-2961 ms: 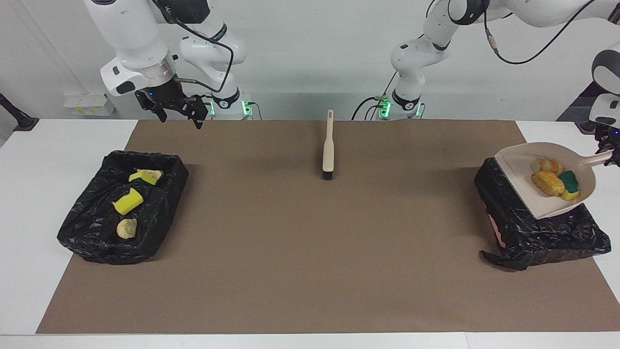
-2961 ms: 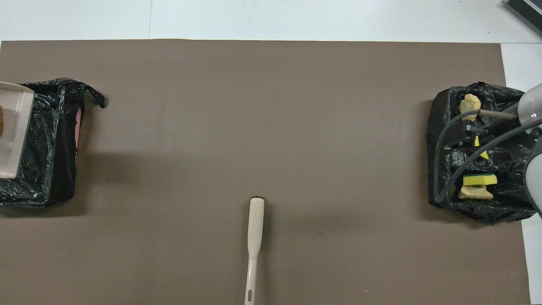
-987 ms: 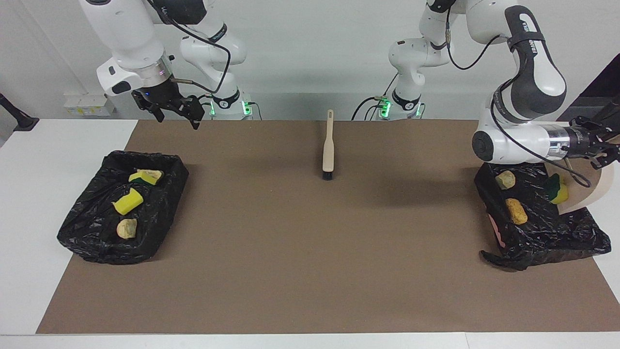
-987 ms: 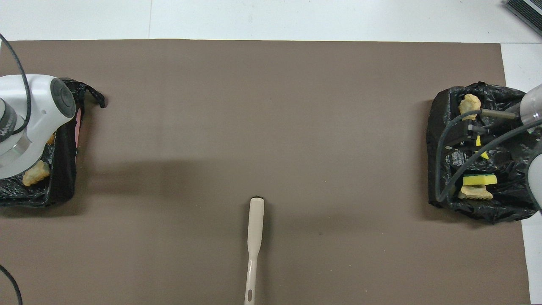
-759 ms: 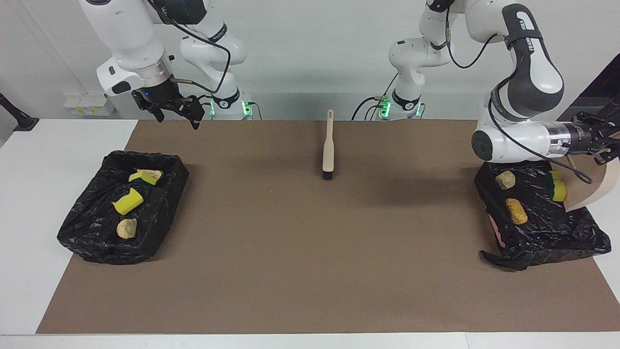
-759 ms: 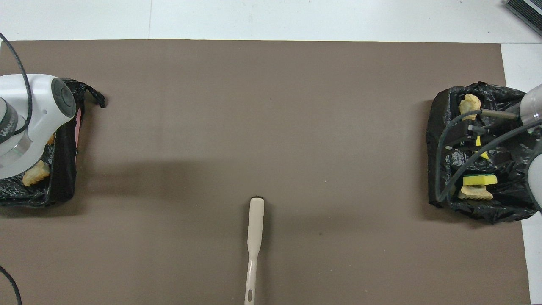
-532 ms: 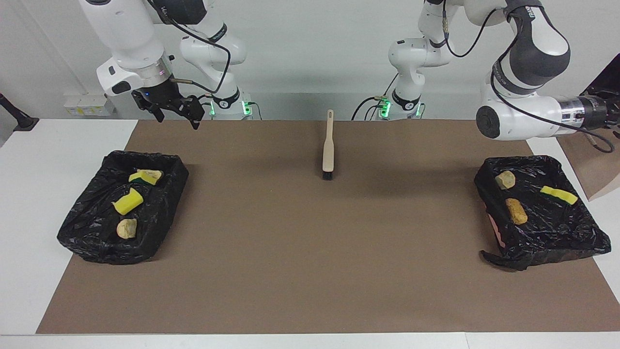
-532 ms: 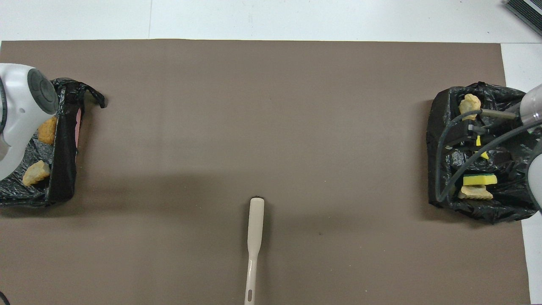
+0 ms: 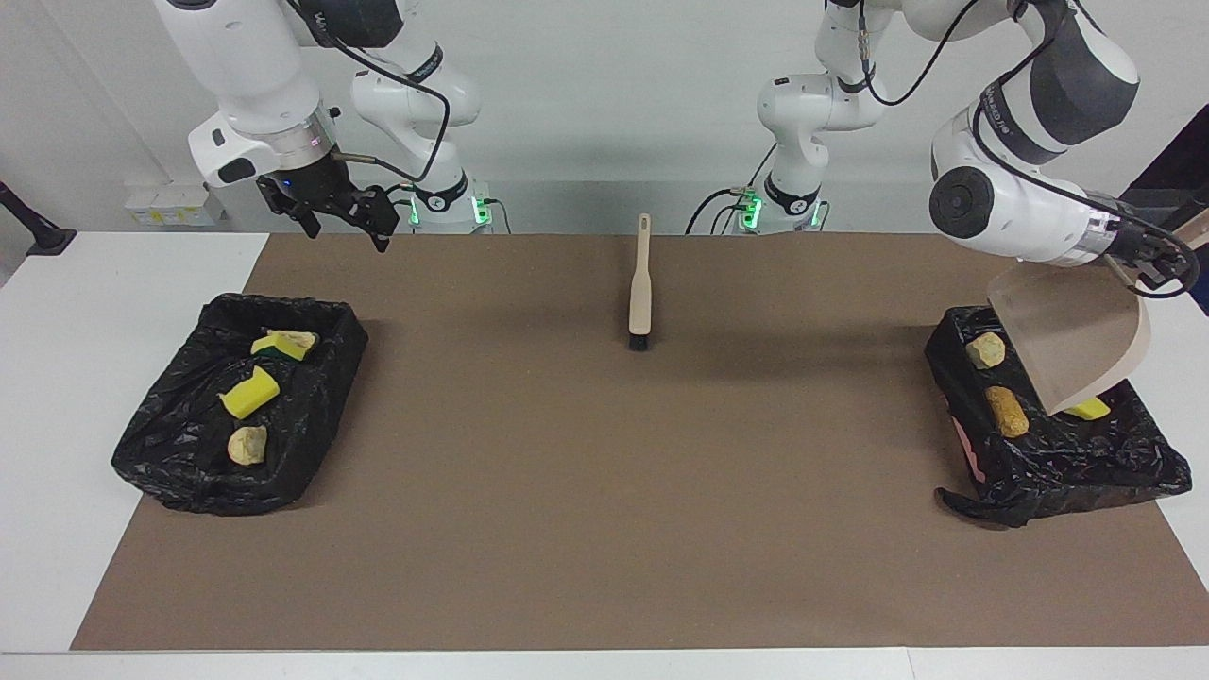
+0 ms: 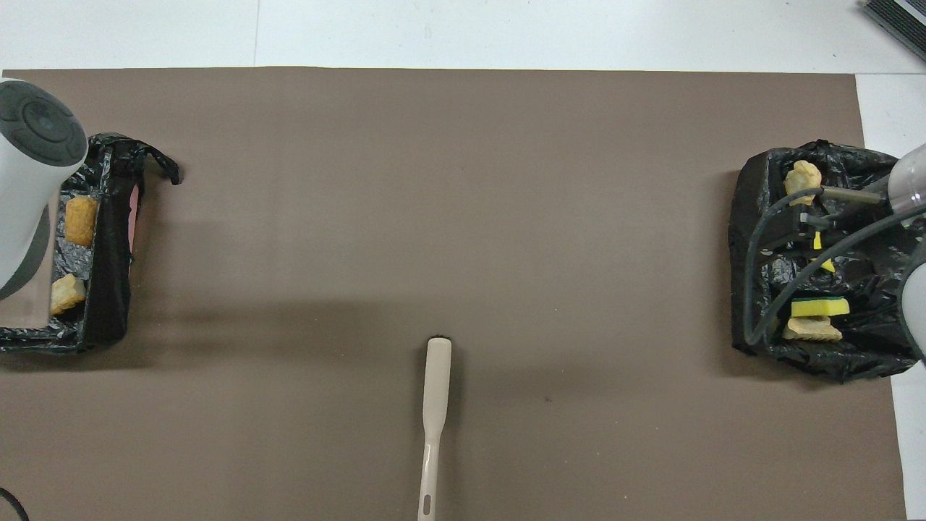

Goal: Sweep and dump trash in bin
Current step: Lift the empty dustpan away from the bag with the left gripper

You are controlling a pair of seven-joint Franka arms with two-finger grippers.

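My left gripper [image 9: 1154, 267] is shut on the handle of the beige dustpan [image 9: 1072, 331], which hangs tipped over and empty above the black-lined bin [image 9: 1048, 463] at the left arm's end. In that bin lie trash pieces: a pale pastry [image 9: 984, 349], a golden-brown pastry [image 9: 1006, 412] and a yellow sponge [image 9: 1088, 409], partly hidden by the pan. The overhead view shows the two pastries [image 10: 79, 221] in this bin [image 10: 108, 304]. My right gripper [image 9: 346, 225] is open and empty, held up in the air by the second bin [image 9: 189, 472].
The second black-lined bin holds a yellow sponge [image 9: 249, 392], a green-and-yellow sponge [image 9: 279, 348] and two pastry pieces [image 9: 247, 444]. The beige brush [image 9: 640, 283] lies on the brown mat [image 9: 604, 491] midway between the arms' bases, near the robots; it also shows in the overhead view [image 10: 436, 405].
The left arm tipped the loaded dustpan over its bin and the trash fell in. The pan then swung away and back over the bin. The right arm barely moved.
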